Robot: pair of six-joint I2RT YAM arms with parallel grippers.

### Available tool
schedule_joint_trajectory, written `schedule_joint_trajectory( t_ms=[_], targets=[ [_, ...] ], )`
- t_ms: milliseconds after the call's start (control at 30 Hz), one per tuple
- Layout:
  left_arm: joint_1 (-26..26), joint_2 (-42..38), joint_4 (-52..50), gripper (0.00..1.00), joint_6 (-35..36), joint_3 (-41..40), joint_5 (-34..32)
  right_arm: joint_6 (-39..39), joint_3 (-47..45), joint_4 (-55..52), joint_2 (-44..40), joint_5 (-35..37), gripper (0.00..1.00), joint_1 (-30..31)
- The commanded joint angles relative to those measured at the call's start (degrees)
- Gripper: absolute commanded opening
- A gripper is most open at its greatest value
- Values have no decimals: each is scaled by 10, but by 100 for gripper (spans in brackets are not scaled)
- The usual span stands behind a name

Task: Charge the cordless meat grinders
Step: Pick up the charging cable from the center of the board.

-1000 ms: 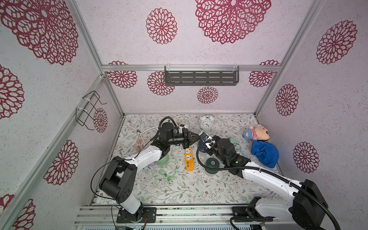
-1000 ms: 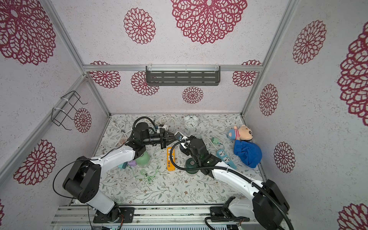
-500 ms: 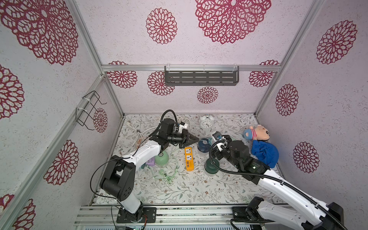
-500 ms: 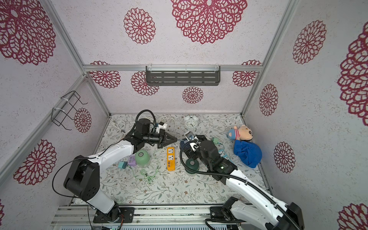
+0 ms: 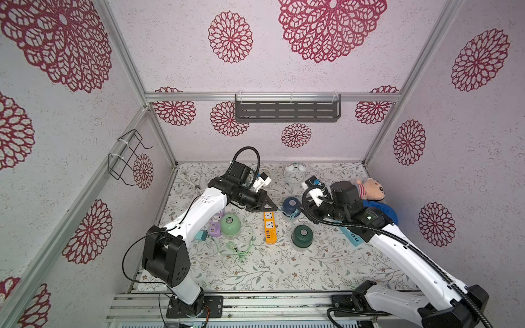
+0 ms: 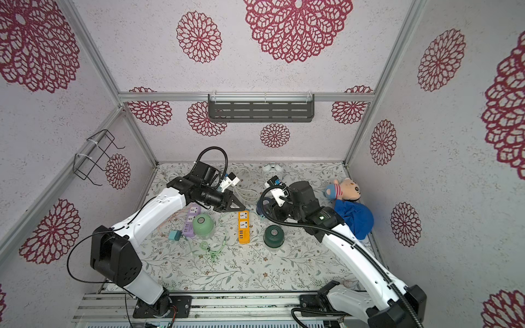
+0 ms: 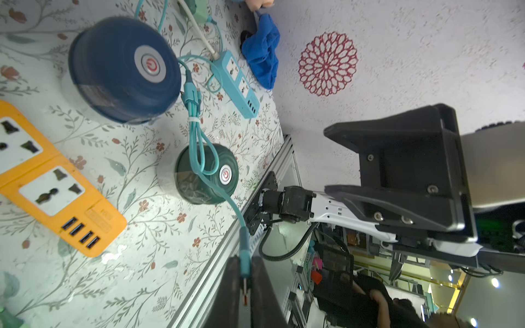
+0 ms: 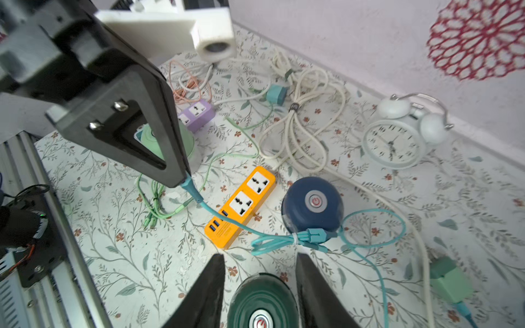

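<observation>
Three cordless meat grinders stand on the floral table: mint green (image 5: pixel 230 224), navy blue (image 5: pixel 290 205) (image 7: pixel 122 71) and dark green (image 5: pixel 302 234) (image 7: pixel 206 173). My left gripper (image 5: pixel 274 208) (image 7: pixel 245 284) is shut on the USB plug of a teal cable (image 7: pixel 244 252) and hovers over the far end of the orange power strip (image 5: pixel 269 227). The cable's bundled part (image 8: pixel 284 240) hangs in the air near the navy grinder (image 8: pixel 312 203); whether it is plugged in I cannot tell. My right gripper (image 8: pixel 260 255) is open and empty, above the dark green grinder (image 8: pixel 262 301), not touching it.
A purple power strip (image 5: pixel 216 225) lies beside the mint grinder, a blue one (image 5: pixel 352 235) under my right arm. White cords (image 8: pixel 298 127) and an alarm clock (image 5: pixel 295 173) sit by the back wall. A plush doll (image 5: pixel 370 188) and blue cloth (image 5: pixel 380 210) fill the right corner.
My right gripper was right by the left gripper's tips; it has opened and drawn back a little. The left gripper keeps the plug and has sunk slightly toward the orange strip.
</observation>
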Motion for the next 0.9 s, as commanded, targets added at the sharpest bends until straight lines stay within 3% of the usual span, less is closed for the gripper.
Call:
schedule_joint_trajectory(
  t_ms=[0,200,867],
  targets=[
    [1,-4,-47,0,43,9,16,-18,21,-5,16,-21,43,23],
    [2,-3,-51,0,35,22,32,-44,34,8,51,-1,37,61],
    [5,4,-57,0,33,24,59,-68,78,-5,111,3,34,106]
  ],
)
